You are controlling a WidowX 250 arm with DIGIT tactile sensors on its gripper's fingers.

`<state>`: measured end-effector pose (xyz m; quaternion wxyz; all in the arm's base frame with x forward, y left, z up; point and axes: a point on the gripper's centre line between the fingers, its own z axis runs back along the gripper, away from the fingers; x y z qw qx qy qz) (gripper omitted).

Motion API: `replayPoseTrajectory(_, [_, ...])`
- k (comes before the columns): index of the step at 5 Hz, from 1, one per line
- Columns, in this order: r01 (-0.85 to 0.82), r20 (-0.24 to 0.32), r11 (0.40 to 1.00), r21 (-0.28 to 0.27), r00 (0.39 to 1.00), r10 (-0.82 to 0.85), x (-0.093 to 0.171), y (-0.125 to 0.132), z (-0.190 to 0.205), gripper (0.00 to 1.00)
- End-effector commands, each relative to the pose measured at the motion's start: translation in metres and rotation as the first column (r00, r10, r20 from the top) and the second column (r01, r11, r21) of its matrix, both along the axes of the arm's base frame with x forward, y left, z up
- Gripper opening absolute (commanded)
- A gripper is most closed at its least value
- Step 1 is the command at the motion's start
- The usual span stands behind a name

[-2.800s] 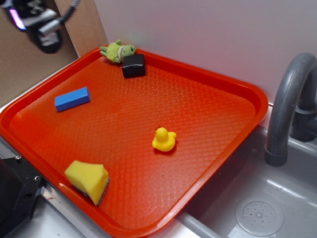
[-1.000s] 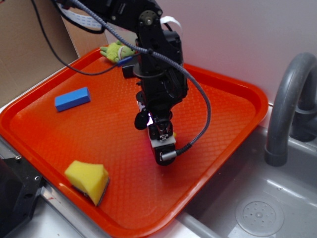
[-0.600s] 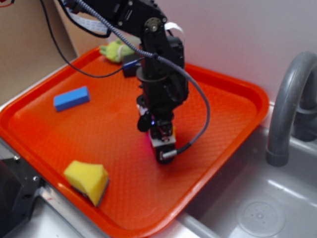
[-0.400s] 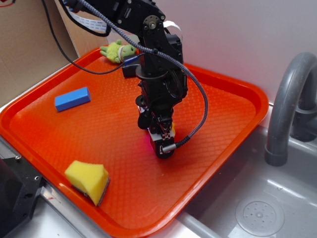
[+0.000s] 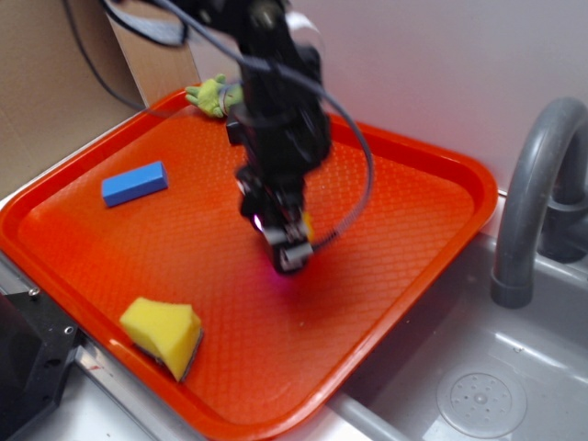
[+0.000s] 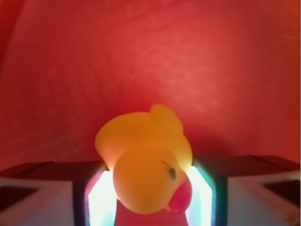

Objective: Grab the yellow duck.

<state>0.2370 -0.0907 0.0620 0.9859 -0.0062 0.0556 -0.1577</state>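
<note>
The yellow duck (image 6: 146,165) fills the lower middle of the wrist view, head and red beak toward the camera, pinched between the two bright fingers (image 6: 101,197) of my gripper (image 6: 148,193). In the exterior view my gripper (image 5: 287,253) points down over the middle of the orange tray (image 5: 432,184), shut on the duck (image 5: 307,226), of which only a yellow sliver shows beside the fingers. The duck seems to hang just above the tray floor.
A blue block (image 5: 134,183) lies at the tray's left. A yellow sponge (image 5: 163,333) sits near the front left rim. A green plush frog (image 5: 216,94) rests at the back corner, partly behind the arm. A grey faucet (image 5: 537,184) and sink (image 5: 478,395) are to the right.
The arm came in from the upper left and lowered onto the duck. Since then the gripper has shifted slightly up and to the left with the duck between its fingers.
</note>
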Motion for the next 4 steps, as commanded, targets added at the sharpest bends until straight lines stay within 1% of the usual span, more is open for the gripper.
replayPoseTrajectory(1, [-0.240,0.117,0.971,0.005,0.964,0.237,-0.015,0.037,0.095,0.00])
replayPoseTrajectory(2, [-0.347,0.148,0.938,-0.011,0.927,0.345,-0.028,0.051,0.122,0.00])
replayPoseTrajectory(3, [-0.448,0.177,0.892,-0.056,0.875,0.451,-0.044,0.068,0.154,0.00])
replayPoseTrajectory(4, [-0.526,0.212,0.847,-0.071,0.822,0.528,-0.057,0.072,0.176,0.00])
